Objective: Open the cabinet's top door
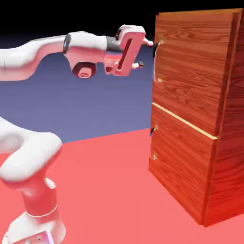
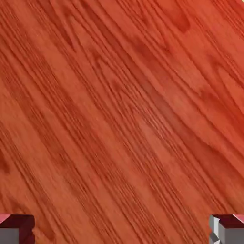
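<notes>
Gripper (image 1: 144,54) is spread wide, fingers one above the other in the exterior view, facing the front of the cabinet (image 1: 232,100). Top door (image 1: 193,62) sits just to the exterior view's right of it, closed as far as I can see. Its curved handle (image 1: 155,62) is on the door edge nearest the gripper, running roughly upright. Upper fingertip is right by the handle's upper end; can't tell if they touch. Lower fingertip sits a bit farther back, with a narrow strip of backdrop between it and the handle.

Edges: pale golden strip (image 1: 185,120) runs slantwise between top door and lower door (image 1: 181,164). Lower door has its own handle (image 1: 152,138), well below the gripper.

Room: open air under the gripper down to the red tabletop (image 1: 105,190), and behind it below the forearm (image 1: 86,46). Toward the cabinet, only a slim gap. Hand view is nearly all diagonal wood grain, fingertips at both bottom corners, well apart.
</notes>
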`<state>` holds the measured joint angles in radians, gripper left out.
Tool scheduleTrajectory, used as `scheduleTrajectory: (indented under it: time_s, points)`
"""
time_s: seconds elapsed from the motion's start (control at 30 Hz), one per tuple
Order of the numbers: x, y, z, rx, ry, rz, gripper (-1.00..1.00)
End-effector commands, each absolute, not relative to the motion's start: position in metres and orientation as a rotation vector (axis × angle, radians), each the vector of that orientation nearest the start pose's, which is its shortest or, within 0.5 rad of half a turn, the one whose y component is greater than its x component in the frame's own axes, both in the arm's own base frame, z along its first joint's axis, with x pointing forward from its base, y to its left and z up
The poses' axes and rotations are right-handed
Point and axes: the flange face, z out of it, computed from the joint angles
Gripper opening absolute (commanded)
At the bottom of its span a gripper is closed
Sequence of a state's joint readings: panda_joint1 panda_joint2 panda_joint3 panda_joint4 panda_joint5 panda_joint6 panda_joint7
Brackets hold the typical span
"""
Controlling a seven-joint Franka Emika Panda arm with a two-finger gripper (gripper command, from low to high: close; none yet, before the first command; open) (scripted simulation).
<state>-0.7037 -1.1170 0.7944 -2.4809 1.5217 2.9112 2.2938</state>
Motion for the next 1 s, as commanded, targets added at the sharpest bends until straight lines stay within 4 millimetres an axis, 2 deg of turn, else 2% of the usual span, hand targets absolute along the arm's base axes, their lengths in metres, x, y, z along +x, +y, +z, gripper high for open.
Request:
scheduleTrajectory:
  time_s: [0.0,0.2,0.43,0.47,0.63,0.67,0.7,0.73,0.97]
  points:
    - [0.332,0.102,0.647,0.101,1.671,-0.027,0.0]
    - [0.347,0.138,0.627,0.366,1.577,0.253,0.0]
    - [0.379,0.171,0.584,0.646,1.464,0.577,0.0]
    - [0.379,0.171,0.584,0.646,1.464,0.577,0.0]
    - [0.429,0.169,0.584,0.646,1.464,0.577,0.0]
    - [0.429,0.169,0.584,0.646,1.464,0.577,0.0]
    - [0.429,0.169,0.584,0.646,1.464,0.577,-1.0]
    - [0.429,0.169,0.584,0.646,1.464,0.577,-1.0]
    - [0.379,0.148,0.584,0.547,1.517,0.685,-1.0]
